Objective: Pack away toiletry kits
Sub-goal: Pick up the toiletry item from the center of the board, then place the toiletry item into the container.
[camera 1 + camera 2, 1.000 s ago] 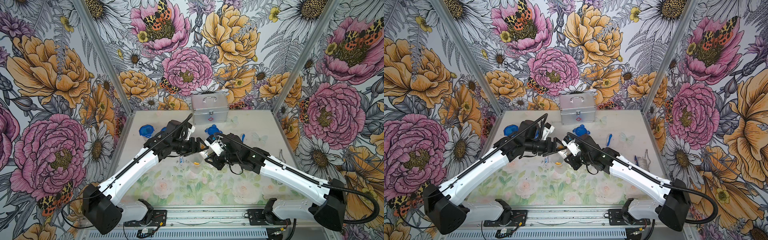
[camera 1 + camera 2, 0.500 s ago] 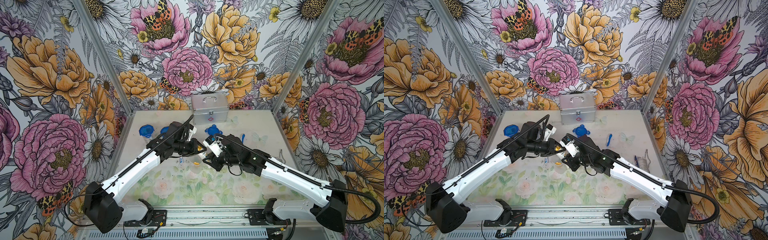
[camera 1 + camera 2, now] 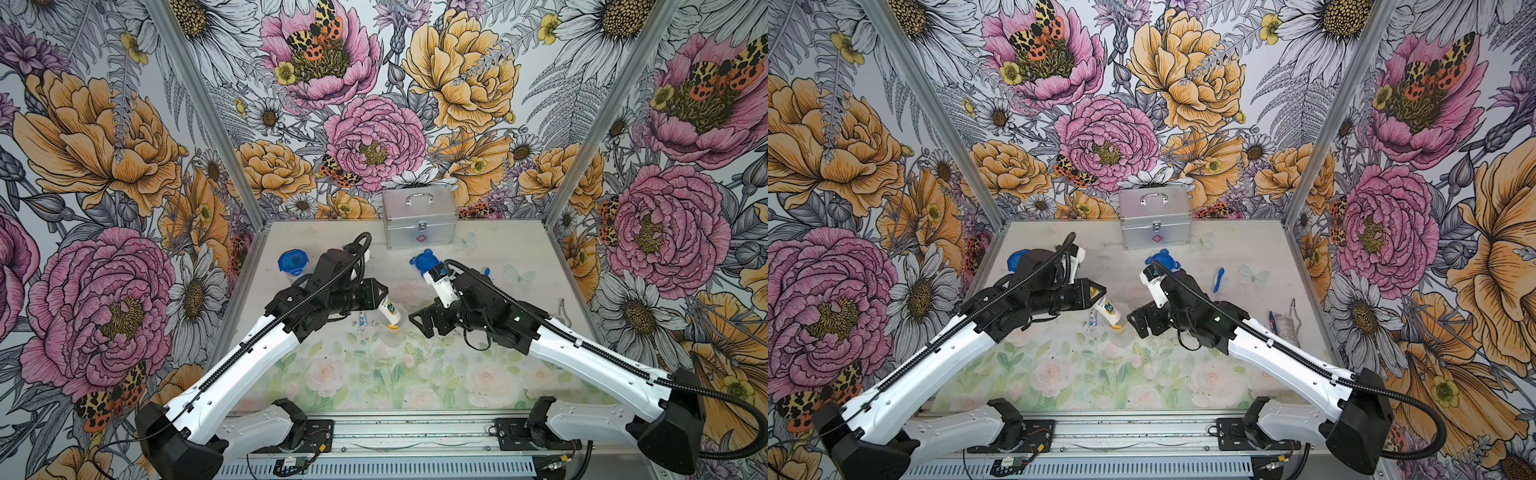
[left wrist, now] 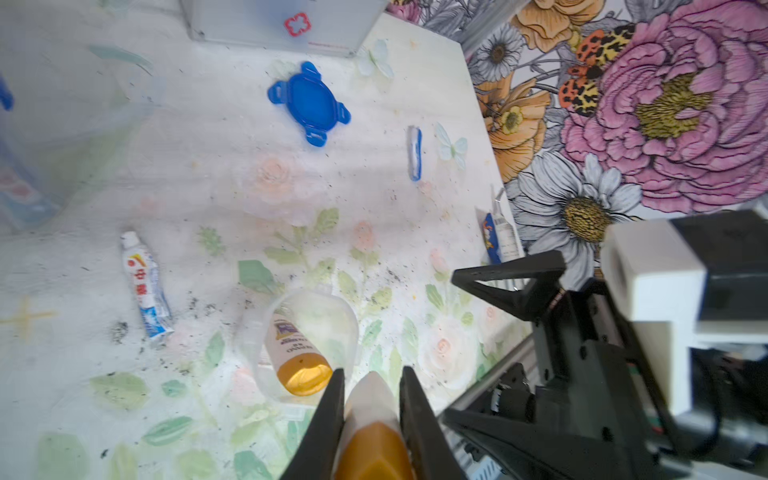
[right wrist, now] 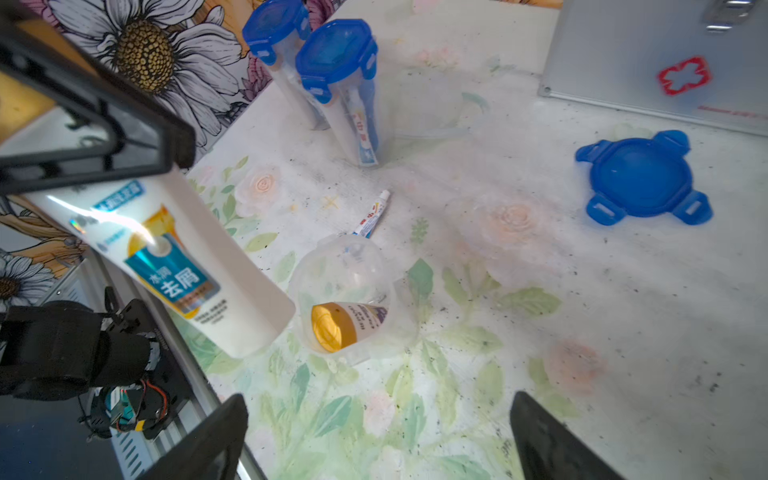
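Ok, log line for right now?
left gripper: shut on white bottle | right gripper: open, empty | clear cup: second bottle inside

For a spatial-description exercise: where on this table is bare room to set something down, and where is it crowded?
Bare: the front strip between left arm and right arm, from the open clear plastic cup to the metal rail. Crowded: around that cup and the small white-blue tube.
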Controlling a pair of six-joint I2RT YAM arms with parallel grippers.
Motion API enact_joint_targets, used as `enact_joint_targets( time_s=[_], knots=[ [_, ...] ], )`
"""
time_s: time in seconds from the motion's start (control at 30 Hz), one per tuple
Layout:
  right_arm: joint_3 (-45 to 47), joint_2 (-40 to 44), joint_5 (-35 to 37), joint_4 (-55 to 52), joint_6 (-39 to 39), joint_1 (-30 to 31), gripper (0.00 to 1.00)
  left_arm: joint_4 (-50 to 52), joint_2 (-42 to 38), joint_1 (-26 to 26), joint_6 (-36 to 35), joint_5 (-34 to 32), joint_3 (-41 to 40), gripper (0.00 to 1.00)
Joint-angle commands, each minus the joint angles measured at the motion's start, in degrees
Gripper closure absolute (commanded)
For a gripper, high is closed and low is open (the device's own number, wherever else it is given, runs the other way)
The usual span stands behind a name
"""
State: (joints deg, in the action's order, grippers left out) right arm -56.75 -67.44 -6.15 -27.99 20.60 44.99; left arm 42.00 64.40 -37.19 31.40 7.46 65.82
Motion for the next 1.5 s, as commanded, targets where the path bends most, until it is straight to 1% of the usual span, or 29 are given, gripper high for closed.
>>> enact_joint_targets(
  time_s=[0.0,0.03,0.13,0.17,0.2,0.3,0.43,0.63,0.9,0.97,1.07,1.17,1.27,1.33,1.47],
  knots=[
    [1.0,3.5,3.2,-0.6,3.8,-3.2,0.01,0.3,1.7,-3.1,-5.4,-12.8,3.3,1.00],
    [1.6,4.3,4.1,-1.2,5.1,-4.5,0.00,0.2,2.5,-4.2,-6.5,-14.9,3.8,1.00],
    [3.4,6.4,5.3,-3.4,8.5,-8.3,0.00,-0.8,4.9,-6.2,-8.5,-18.6,4.6,1.00],
    [3.6,7.0,5.5,-4.2,9.2,-9.2,0.01,-1.2,5.5,-6.8,-8.9,-19.1,4.6,1.00],
    [3.7,7.5,5.8,-4.9,9.8,-10.0,0.01,-1.6,6.3,-7.4,-9.5,-21.4,4.7,1.00],
    [3.5,7.7,6.7,-7.4,11.5,-12.3,0.00,-1.7,8.8,-8.9,-10.8,-24.3,4.8,1.00],
    [2.9,6.1,7.0,-9.9,13.5,-14.7,0.01,-2.9,10.7,-11.0,-11.8,-26.8,4.6,1.00],
    [2.4,3.7,6.2,-10.7,14.8,-16.7,0.01,-5.1,13.0,-13.5,-14.4,-29.9,3.8,1.00],
    [1.6,-0.4,5.4,-12.6,19.4,-23.1,0.01,-7.8,14.8,-15.0,-13.8,-30.1,0.1,1.00],
    [1.4,-2.2,6.0,-12.6,19.3,-24.6,0.02,-7.9,15.4,-15.1,-13.6,-29.8,-0.1,0.95],
    [0.5,-6.0,9.0,-12.4,17.7,-26.9,0.01,-8.1,16.1,-15.1,-13.2,-28.9,-0.2,0.89],
    [-2.5,-13.0,11.7,-11.6,14.3,-29.9,0.00,-8.1,16.6,-15.2,-13.0,-28.2,-0.2,0.78],
    [-6.9,-21.5,11.4,-9.8,11.6,-32.7,0.00,-8.1,16.9,-15.3,-12.7,-27.6,-0.2,0.67],
    [-9.6,-26.6,8.9,-8.1,10.9,-34.8,0.01,-8.1,16.9,-15.4,-12.3,-27.2,-0.5,0.60],
    [-17.7,-36.1,6.5,-7.3,7.7,-36.4,0.03,-8.0,16.6,-15.8,-11.4,-26.5,-0.7,0.54]
  ],
)
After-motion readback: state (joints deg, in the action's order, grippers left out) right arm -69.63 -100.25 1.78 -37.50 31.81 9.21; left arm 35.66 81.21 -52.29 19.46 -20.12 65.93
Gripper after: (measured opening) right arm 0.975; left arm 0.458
